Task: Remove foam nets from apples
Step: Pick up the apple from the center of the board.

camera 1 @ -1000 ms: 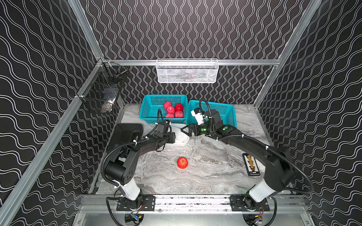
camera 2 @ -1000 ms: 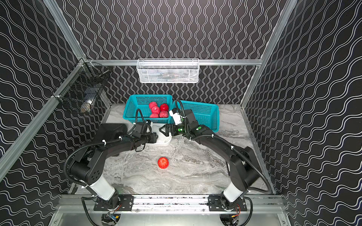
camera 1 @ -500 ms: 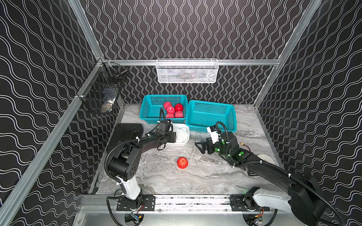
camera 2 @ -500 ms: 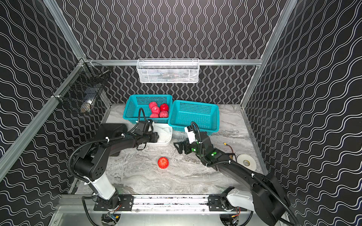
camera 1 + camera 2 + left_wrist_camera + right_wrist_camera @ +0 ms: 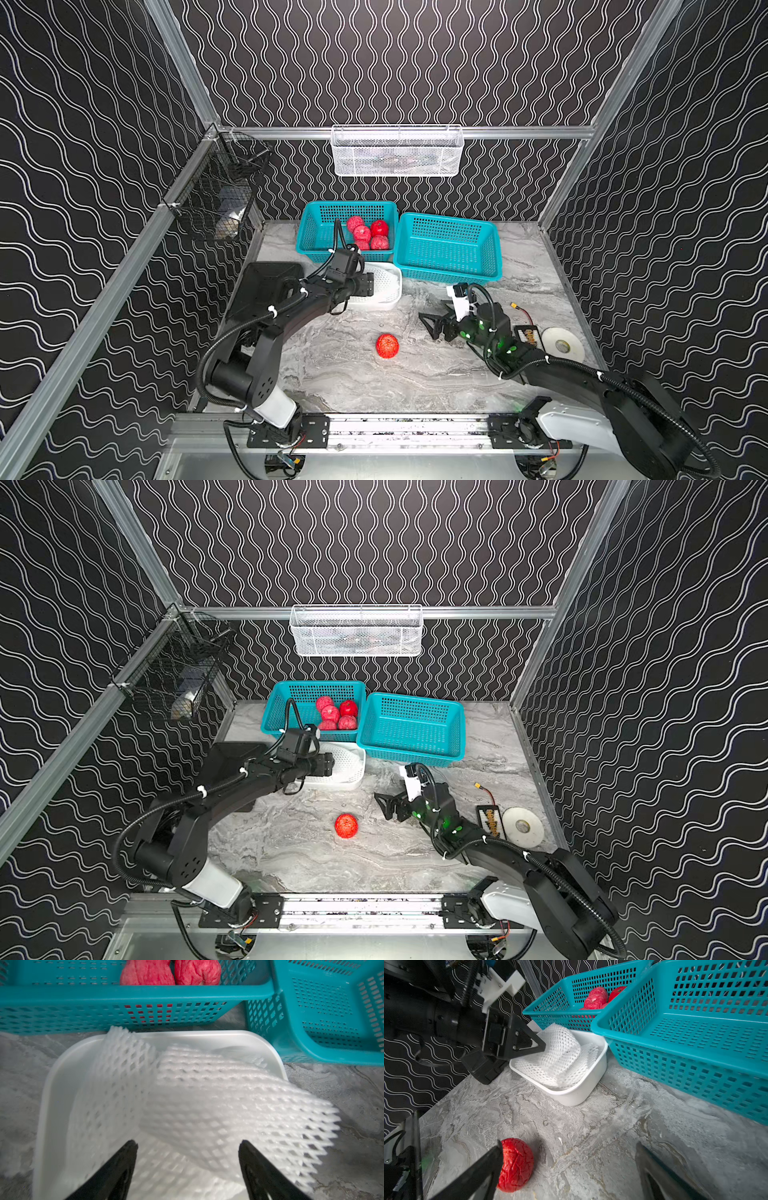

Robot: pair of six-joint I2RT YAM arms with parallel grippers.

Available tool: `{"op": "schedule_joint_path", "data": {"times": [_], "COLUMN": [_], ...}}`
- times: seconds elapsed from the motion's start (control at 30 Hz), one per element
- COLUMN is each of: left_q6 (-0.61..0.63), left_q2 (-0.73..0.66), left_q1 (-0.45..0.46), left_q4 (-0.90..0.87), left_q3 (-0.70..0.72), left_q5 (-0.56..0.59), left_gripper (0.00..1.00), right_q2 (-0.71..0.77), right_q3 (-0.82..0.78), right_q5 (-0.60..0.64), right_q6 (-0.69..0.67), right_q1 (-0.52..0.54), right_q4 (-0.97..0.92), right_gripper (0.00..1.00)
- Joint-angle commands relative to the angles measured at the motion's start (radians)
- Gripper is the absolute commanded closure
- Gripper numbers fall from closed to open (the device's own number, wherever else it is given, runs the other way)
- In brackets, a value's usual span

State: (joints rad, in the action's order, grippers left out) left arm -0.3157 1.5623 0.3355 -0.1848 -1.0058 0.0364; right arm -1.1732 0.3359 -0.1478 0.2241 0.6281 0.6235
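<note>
Grey marbled counter stretching between wavy walls, bare red apple sitting mid-counter, right fingers hanging wide open near it, left fingers gaping apart over white tub, foam nets lying heaped inside, more apples resting in far teal basket.

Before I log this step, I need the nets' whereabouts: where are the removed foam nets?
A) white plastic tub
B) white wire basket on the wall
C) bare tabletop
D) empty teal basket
A: in the right wrist view the foam nets sit piled inside the white plastic tub.
</note>
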Motion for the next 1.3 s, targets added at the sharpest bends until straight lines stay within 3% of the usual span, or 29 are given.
{"op": "schedule_joint_path", "data": {"times": [0.0, 0.17, 0.23, 0.3, 0.37, 0.57, 0.9, 1.0, 1.1, 1.27], "left_q6": [-0.031, -0.017, 0.011, 0.029, 0.018, -0.026, -0.031, -0.043, -0.036, 0.008], "left_q2": [-0.050, -0.206, -0.300, -0.349, -0.369, -0.311, -0.145, -0.134, -0.155, -0.251], "left_q1": [0.001, 0.045, 0.150, 0.271, 0.353, 0.491, 0.523, 0.522, 0.523, 0.519], "left_q4": [-0.108, -0.103, -0.033, -0.023, 0.009, -0.004, 0.152, 0.208, 0.206, 0.118], "left_q3": [0.012, 0.080, 0.146, 0.188, 0.246, 0.319, 0.372, 0.405, 0.406, 0.352], "left_q5": [0.017, 0.024, 0.031, 0.095, 0.084, 0.201, 0.185, 0.175, 0.178, 0.198], "left_gripper": [0.17, 0.14, 0.02, 0.01, 0.01, 0.01, 0.01, 0.13, 0.41, 0.49], "right_q2": [0.029, 0.036, 0.036, 0.042, 0.048, 0.011, -0.006, -0.010, -0.012, -0.002], "right_q3": [-0.039, -0.019, -0.031, -0.049, -0.066, -0.071, -0.064, -0.053, -0.056, -0.062], "right_q5": [0.060, 0.099, 0.093, 0.090, 0.081, 0.055, 0.050, 0.050, 0.047, 0.061], "right_q6": [-0.008, -0.008, -0.012, -0.015, -0.017, -0.006, -0.002, -0.001, 0.005, 0.003], "right_q1": [0.001, 0.002, 0.000, 0.001, 0.001, 0.001, 0.002, 0.000, 0.001, 0.000], "right_q4": [0.176, 0.112, 0.141, 0.177, 0.207, 0.256, 0.253, 0.235, 0.241, 0.244], "right_gripper": [0.00, 0.00, 0.00, 0.00, 0.00, 0.00, 0.00, 0.00, 0.00, 0.00]}}
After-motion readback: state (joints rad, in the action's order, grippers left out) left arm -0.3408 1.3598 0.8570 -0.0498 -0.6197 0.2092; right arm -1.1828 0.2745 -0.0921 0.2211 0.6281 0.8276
